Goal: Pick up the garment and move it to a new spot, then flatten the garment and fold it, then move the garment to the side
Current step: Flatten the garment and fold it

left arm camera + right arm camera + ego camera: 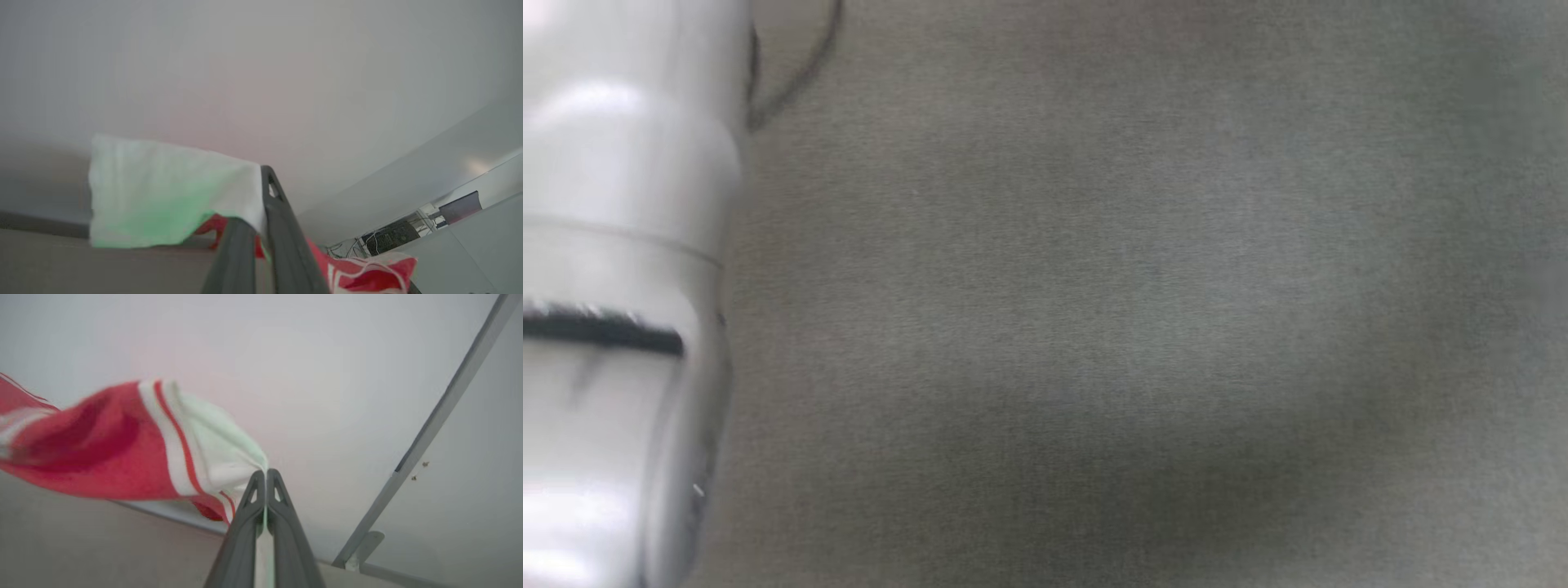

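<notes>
A glossy white cylindrical forearm (613, 245) bears a black band (605, 331) and a thin seam line (645, 241). The left fingers (286, 237) and right fingers (241, 539) are long, dark grey and tapering, with small triangular cut-outs near the tips.

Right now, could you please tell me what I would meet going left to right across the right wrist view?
Red garment → striped trim → white sleeve part → right gripper, jaws shut on it → slanted grey bar.

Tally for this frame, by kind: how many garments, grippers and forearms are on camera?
garment: 1
grippers: 2, the left gripper and the right gripper, each shut on the garment
forearm: 1
total: 4
</notes>
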